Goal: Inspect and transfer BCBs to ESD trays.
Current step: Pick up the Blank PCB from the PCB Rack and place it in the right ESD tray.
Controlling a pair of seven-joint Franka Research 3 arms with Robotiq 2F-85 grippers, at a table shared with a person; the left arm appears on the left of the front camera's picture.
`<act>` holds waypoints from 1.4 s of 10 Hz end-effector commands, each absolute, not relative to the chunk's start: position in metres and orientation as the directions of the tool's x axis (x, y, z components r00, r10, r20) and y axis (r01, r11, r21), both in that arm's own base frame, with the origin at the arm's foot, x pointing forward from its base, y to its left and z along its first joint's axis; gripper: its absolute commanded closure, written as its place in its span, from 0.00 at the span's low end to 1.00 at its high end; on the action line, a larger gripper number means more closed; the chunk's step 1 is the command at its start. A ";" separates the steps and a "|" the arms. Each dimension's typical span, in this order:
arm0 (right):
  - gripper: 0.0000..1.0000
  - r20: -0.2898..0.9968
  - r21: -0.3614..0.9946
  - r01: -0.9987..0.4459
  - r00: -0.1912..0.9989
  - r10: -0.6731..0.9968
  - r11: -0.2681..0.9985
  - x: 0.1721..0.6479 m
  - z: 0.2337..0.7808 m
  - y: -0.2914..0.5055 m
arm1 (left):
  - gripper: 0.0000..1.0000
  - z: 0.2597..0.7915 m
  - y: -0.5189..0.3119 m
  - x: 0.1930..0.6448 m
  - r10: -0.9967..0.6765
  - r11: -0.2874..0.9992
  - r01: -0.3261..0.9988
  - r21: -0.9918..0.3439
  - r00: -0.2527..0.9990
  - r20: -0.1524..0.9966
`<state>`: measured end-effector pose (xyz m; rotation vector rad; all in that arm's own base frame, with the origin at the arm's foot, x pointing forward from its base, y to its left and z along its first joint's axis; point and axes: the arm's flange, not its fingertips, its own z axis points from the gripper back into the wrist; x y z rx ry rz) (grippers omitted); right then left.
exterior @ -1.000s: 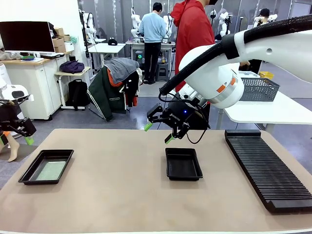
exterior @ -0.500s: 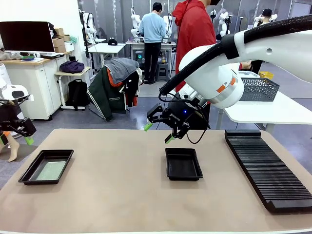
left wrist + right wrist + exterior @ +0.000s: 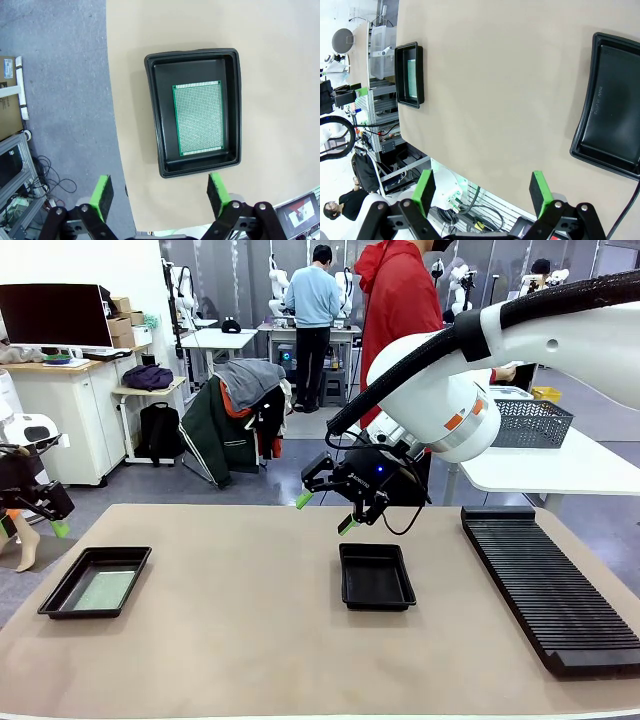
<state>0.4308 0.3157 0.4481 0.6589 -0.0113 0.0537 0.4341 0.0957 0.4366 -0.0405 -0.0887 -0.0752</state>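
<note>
Across tan table [image 3: 230,640], wide bare room between the two ESD trays [image 3: 78,616]. Left gripper [image 3: 160,192] parted and empty off the table's left edge, facing the left tray [image 3: 150,115], with one BCB [image 3: 198,119] flat on its floor; right gripper [image 3: 326,512] likewise parted and empty, up beside the bare middle tray [image 3: 377,606]. Likely next: fill that tray. Lower any board level, inside the flared rim, never riding it. Keep clear of the ribbed rack [image 3: 550,590] at right.

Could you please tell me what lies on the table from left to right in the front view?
ESD tray with a BCB inside → empty ESD tray → long black slotted rack.
</note>
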 end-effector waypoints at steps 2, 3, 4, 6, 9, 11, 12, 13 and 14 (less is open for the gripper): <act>0.00 0.015 0.604 -0.036 0.999 0.034 0.796 0.432 0.448 0.319 | 0.00 0.435 0.097 0.432 -0.080 0.996 0.083 -0.037 0.993 0.090; 0.00 0.015 0.604 -0.036 0.999 0.034 0.796 0.432 0.448 0.319 | 0.00 0.435 0.097 0.432 -0.080 0.996 0.083 -0.037 0.993 0.090; 0.00 0.015 0.604 -0.036 0.999 0.034 0.796 0.432 0.448 0.319 | 0.00 0.435 0.097 0.432 -0.080 0.996 0.083 -0.037 0.993 0.090; 0.00 0.015 0.604 -0.036 0.999 0.034 0.796 0.432 0.448 0.319 | 0.00 0.435 0.097 0.432 -0.080 0.996 0.083 -0.037 0.993 0.090; 0.00 0.015 0.604 -0.036 0.999 0.034 0.796 0.432 0.448 0.319 | 0.00 0.435 0.097 0.432 -0.080 0.996 0.083 -0.037 0.993 0.090; 0.00 0.015 0.604 -0.036 0.999 0.034 0.796 0.432 0.448 0.319 | 0.00 0.435 0.097 0.432 -0.080 0.996 0.083 -0.037 0.993 0.090; 0.00 0.015 0.604 -0.036 0.999 0.034 0.796 0.432 0.448 0.319 | 0.00 0.435 0.097 0.432 -0.080 0.996 0.083 -0.037 0.993 0.090; 0.00 0.015 0.604 -0.036 0.999 0.034 0.796 0.432 0.448 0.319 | 0.00 0.435 0.097 0.432 -0.080 0.996 0.083 -0.037 0.993 0.090; 0.00 0.015 0.604 -0.036 0.999 0.034 0.796 0.432 0.448 0.319 | 0.00 0.435 0.097 0.432 -0.080 0.996 0.083 -0.037 0.993 0.090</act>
